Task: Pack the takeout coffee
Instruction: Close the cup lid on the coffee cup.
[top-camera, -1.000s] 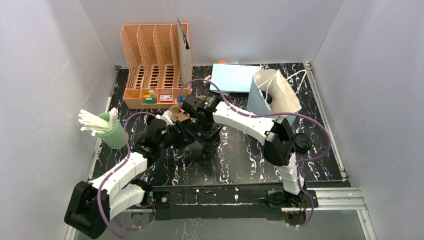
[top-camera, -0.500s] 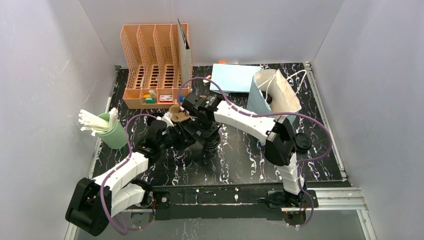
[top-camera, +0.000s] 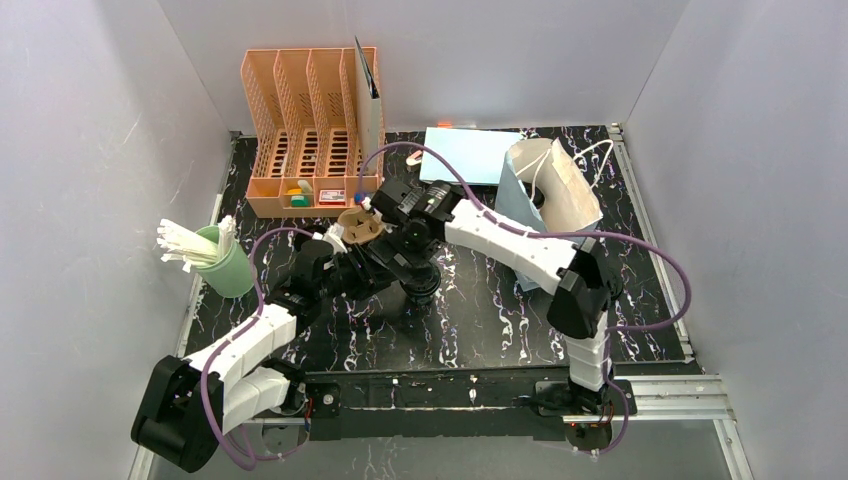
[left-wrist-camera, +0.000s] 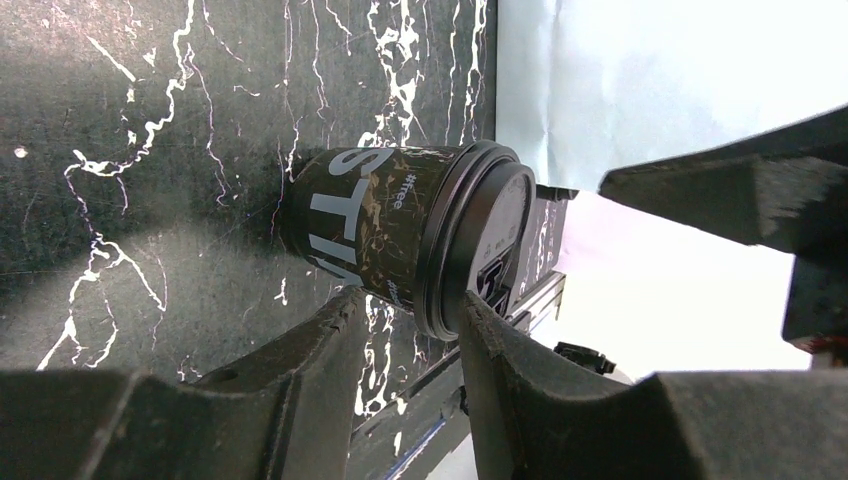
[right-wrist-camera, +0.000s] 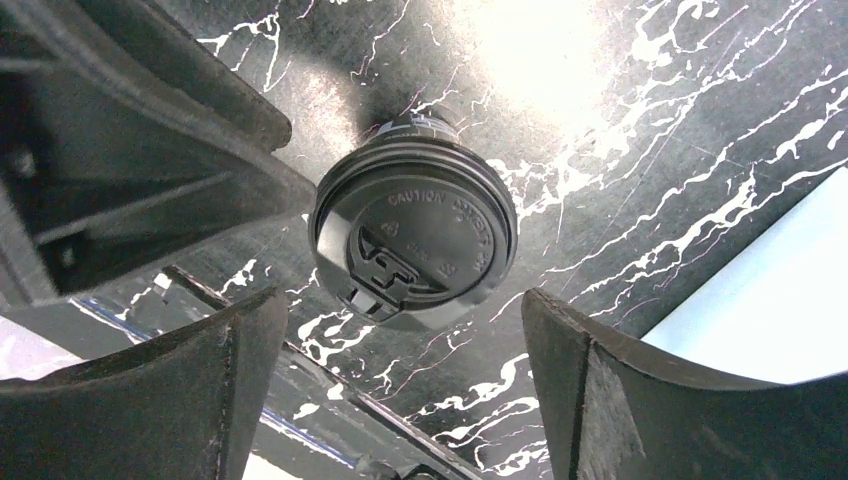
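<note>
Black-lidded cup (right-wrist-camera: 412, 235) stands freed: right gripper (right-wrist-camera: 405, 325) spreads wide, retreating toward 1 o'clock. Left gripper (left-wrist-camera: 412, 302) sits at the rim, hold unclear. Not bagged yet.

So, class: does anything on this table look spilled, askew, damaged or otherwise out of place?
Nothing is spilled: the cup stands upright with its lid seated. Only the light-blue paper bag looks askew, leaning with its mouth gaping.
</note>
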